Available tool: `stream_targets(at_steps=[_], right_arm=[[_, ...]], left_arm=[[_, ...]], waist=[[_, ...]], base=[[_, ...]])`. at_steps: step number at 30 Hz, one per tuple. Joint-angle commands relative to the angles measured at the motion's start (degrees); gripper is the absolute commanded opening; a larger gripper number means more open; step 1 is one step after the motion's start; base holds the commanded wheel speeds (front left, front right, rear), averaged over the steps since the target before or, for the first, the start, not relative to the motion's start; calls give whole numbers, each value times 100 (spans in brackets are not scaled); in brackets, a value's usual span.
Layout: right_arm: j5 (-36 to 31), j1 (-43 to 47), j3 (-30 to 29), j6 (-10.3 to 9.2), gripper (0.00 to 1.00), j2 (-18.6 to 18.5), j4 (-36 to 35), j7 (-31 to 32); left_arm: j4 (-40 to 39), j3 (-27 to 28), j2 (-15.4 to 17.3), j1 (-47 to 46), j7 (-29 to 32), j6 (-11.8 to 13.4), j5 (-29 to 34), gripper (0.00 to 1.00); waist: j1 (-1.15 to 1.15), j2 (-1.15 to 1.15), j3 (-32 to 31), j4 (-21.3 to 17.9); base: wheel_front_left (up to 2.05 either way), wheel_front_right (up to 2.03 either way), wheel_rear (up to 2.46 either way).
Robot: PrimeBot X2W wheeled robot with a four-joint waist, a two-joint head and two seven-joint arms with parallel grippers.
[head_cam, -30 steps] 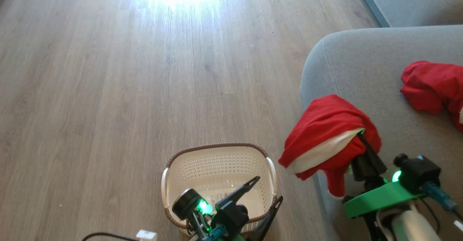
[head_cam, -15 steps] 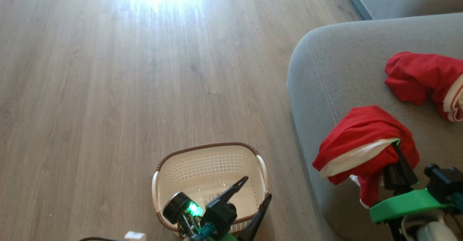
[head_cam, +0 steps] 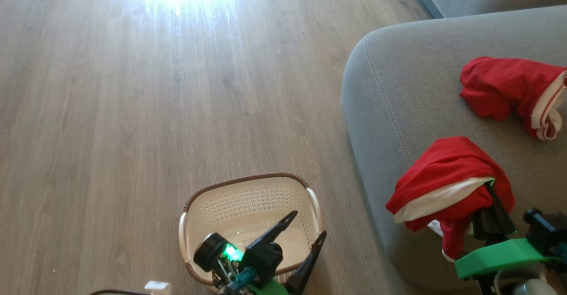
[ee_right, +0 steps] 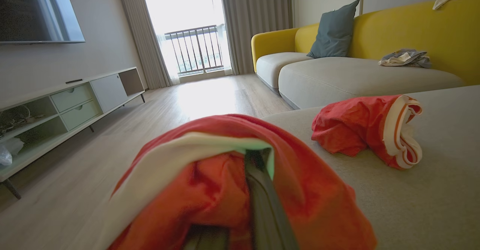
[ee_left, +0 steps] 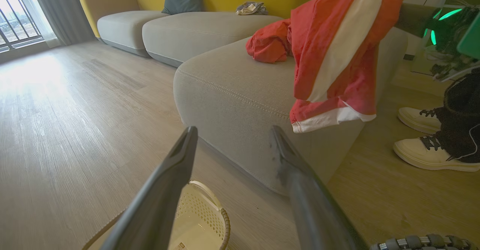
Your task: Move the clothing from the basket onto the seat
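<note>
My right gripper (head_cam: pixel 487 188) is shut on a red garment with white trim (head_cam: pixel 447 175), which hangs over the near corner of the grey seat (head_cam: pixel 412 78). In the left wrist view the same held garment (ee_left: pixel 337 54) dangles above the seat (ee_left: pixel 232 92). Farther along, a second red garment (head_cam: pixel 505 87) with a striped band lies on the cushion; it also appears as a garment (ee_right: pixel 367 130) in the right wrist view. The cream basket (head_cam: pixel 248 197) stands on the floor with only a label inside. Above it hovers my left gripper (head_cam: pixel 308 226), open.
Wooden floor (head_cam: pixel 133 109) stretches to the left and ahead, with sun glare at the top. A person's shoes (ee_left: pixel 431 152) stand on the floor beside the seat. A yellow sofa (ee_right: pixel 412 32) with a blue pillow sits behind, and a low TV cabinet (ee_right: pixel 56 107) lines the left wall.
The head camera has shifted, so the whole picture slid left. My right gripper has carried the held garment from beyond the seat's edge to above its corner. The left gripper stays open over the basket.
</note>
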Motion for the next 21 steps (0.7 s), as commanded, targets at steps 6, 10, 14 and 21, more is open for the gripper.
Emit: stream_targets(at_steps=[6,10,14,21], right_arm=[[10,-255,128,41,0,-33,-214,-55],[-2,-299,123,41,0,-24,-259,-55],[-17,-340,119,41,0,-37,-292,-55],[-20,-419,89,41,0,-36,-346,-55]], left_arm=[[-251,237,-26,-212,-28,-25,-18,100],[-294,227,-26,-224,-28,-45,2,100],[-365,202,-26,-258,-28,-40,9,100],[-470,139,-26,-376,-28,-8,26,100]], waist=[[0,0,39,-214],[0,0,107,-492],[0,0,196,-870],[0,0,400,-1679]], base=[[0,0,0],[0,0,0],[0,0,0],[0,0,0]])
